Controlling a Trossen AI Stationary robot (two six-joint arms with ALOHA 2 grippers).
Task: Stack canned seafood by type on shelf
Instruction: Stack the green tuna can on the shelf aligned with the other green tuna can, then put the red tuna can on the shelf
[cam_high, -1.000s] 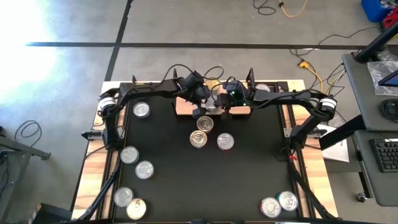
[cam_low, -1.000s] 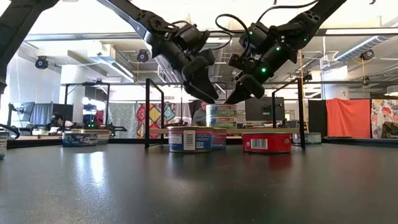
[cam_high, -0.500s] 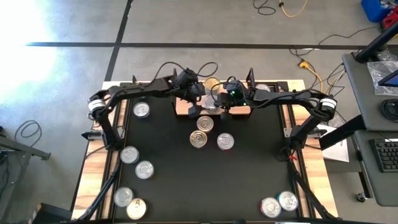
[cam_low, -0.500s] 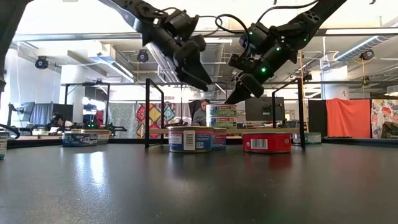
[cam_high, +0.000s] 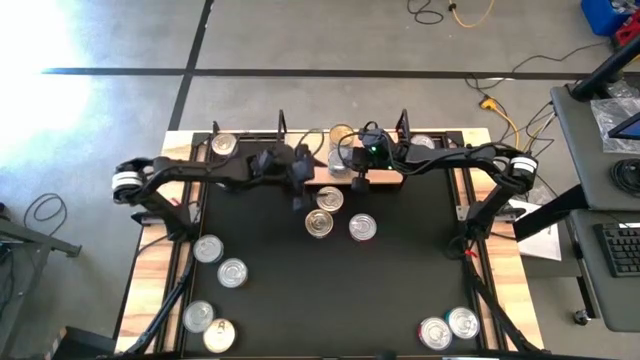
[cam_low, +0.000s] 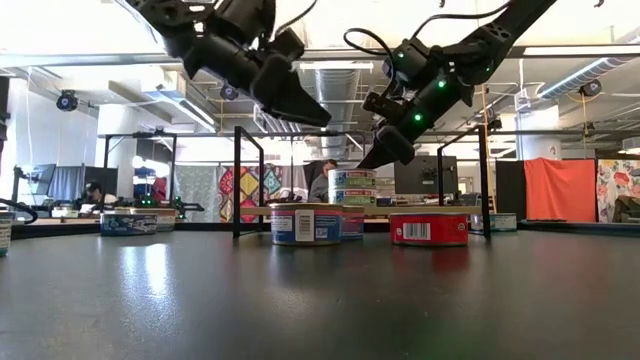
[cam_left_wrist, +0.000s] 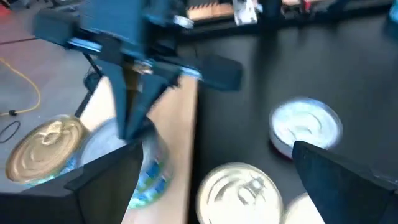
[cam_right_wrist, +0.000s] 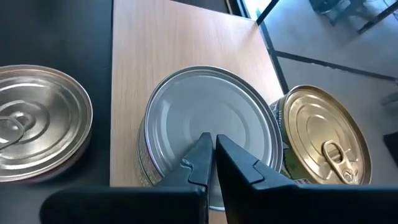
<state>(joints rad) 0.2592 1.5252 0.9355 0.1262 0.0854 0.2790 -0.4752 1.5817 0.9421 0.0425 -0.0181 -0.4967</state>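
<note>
The shelf (cam_high: 385, 178) is a light-wood board at the table's far edge. On it stands a short stack of silver-lidded tins (cam_low: 355, 185), with a gold-lidded tin (cam_right_wrist: 323, 143) beside it. My right gripper (cam_right_wrist: 210, 146) is shut, slanting down over the stack's top lid (cam_right_wrist: 205, 99). My left gripper (cam_left_wrist: 217, 186) is open and holds nothing. It hangs above the table, left of the stack (cam_high: 298, 195). Three more tins (cam_high: 323, 198), (cam_high: 320, 222), (cam_high: 363, 227) rest on the black table just in front of the shelf. My right gripper's shut fingertips (cam_right_wrist: 200, 149) stand right over the middle of the top lid, slanting down from the table's right. Whether they touch the lid I cannot tell.
Loose tins lie at the near left (cam_high: 208, 249), (cam_high: 232, 272), (cam_high: 198, 316), at the near right (cam_high: 433, 332), (cam_high: 463, 322), and at the far corners (cam_high: 224, 145), (cam_high: 422, 143). Thin black posts (cam_low: 237, 180), (cam_low: 487, 175) rise at the shelf's ends.
My left gripper has drawn back from the shelf toward the table's left and near edges, rising a little and tipping closer to level, with its fingers still wide apart. The stack and my right gripper have stayed in place.
</note>
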